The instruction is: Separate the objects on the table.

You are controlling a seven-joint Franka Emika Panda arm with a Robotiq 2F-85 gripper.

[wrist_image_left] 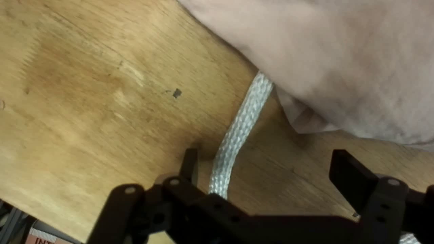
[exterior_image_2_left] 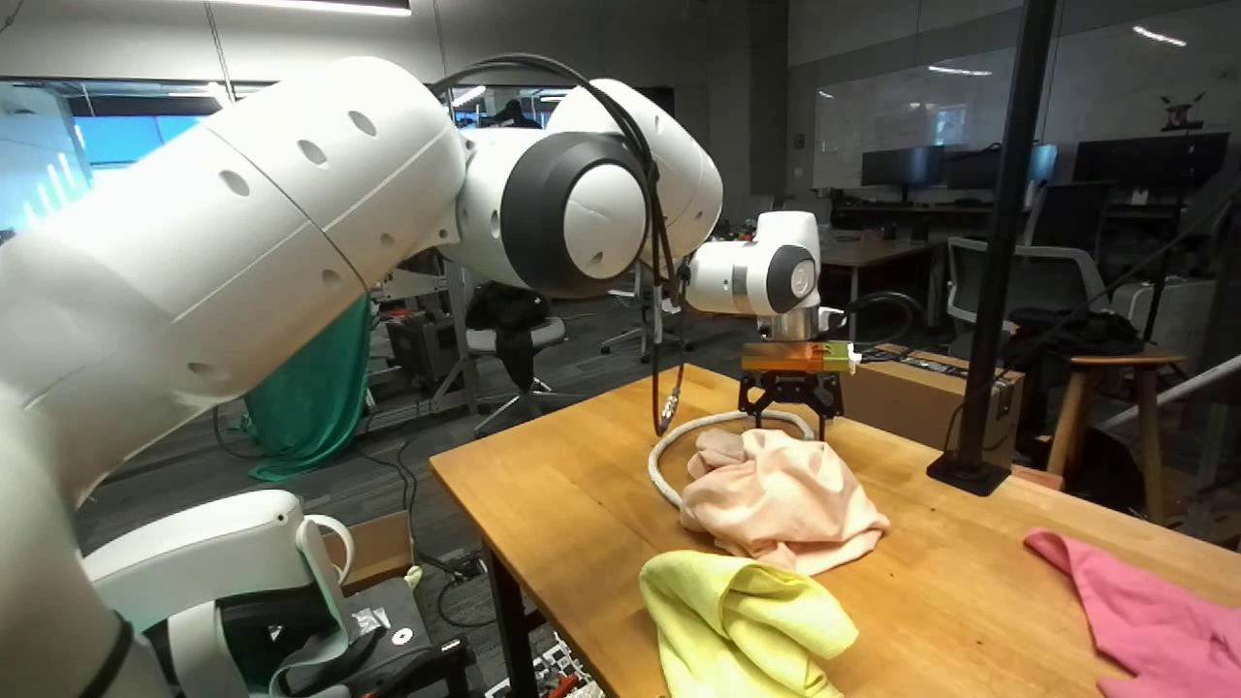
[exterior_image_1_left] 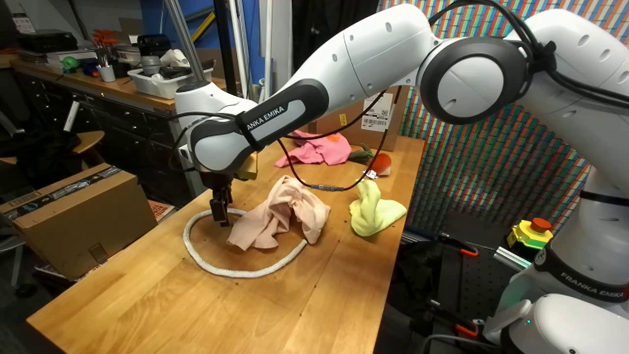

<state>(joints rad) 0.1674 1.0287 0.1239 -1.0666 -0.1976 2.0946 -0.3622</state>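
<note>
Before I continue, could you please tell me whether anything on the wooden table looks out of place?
Yes: in the wrist view, the curved white braided cord disappears beneath the crumpled pale-peach cloth. That looks odd, since the task wants them apart.

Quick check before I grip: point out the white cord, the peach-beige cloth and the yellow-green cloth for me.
White cord (wrist_image_left: 238, 132): in the wrist view, on its exposed braided length.
Peach-beige cloth (exterior_image_2_left: 783, 499): in an exterior view, on its crumpled middle.
Yellow-green cloth (exterior_image_1_left: 375, 215): in an exterior view, on its folded middle.
</note>
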